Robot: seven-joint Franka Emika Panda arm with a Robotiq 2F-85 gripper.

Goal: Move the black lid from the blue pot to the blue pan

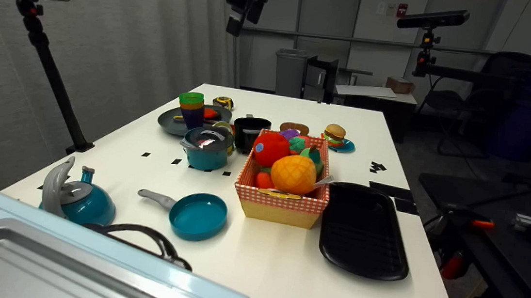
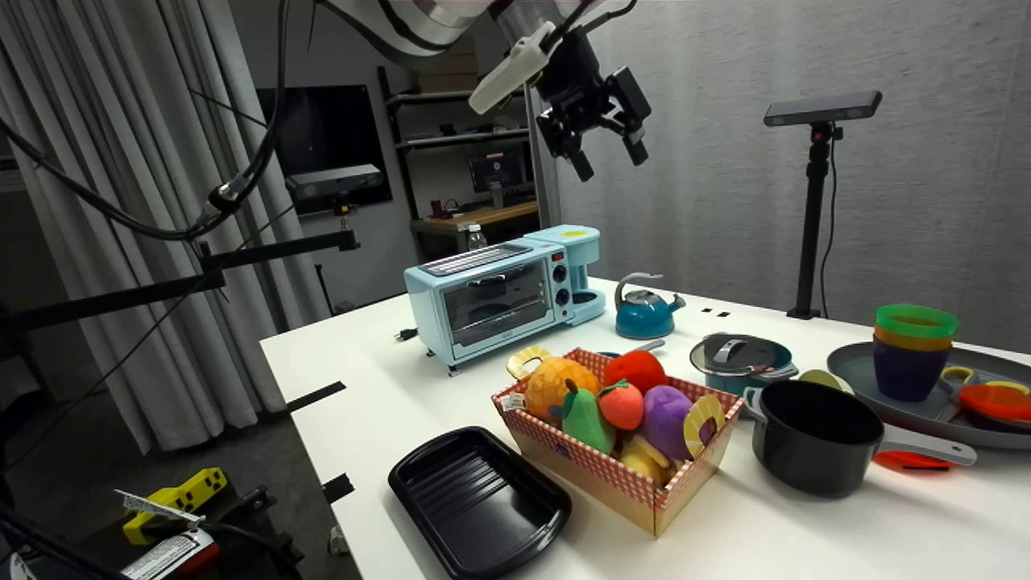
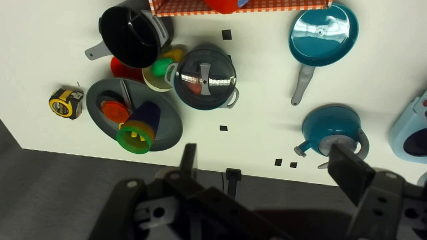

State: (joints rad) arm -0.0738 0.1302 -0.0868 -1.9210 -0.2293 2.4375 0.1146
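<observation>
The black lid [image 1: 210, 137] with a grey centre handle sits on the deep blue pot [image 1: 206, 159]. The lid [image 3: 217, 93] and a pot handle [image 3: 232, 99] show in the wrist view, left of centre; the lid [image 2: 725, 354] and pot [image 2: 722, 383] also show behind the basket. The shallow blue pan [image 1: 198, 216] lies apart from the pot, its grey handle turned aside; it shows at upper right in the wrist view [image 3: 320, 40]. In an exterior view the basket hides most of it. My gripper [image 3: 263, 146] is open and empty, high above the table [image 2: 610, 159].
A fruit basket [image 1: 279, 209] stands beside the pan, with a black tray [image 1: 364, 231] next to it. A blue kettle [image 3: 330, 123] and a light-blue toaster oven [image 2: 499, 298] are nearby. A black saucepan [image 3: 133, 36] and a grey dish with stacked cups [image 3: 166, 130] stand near the pot.
</observation>
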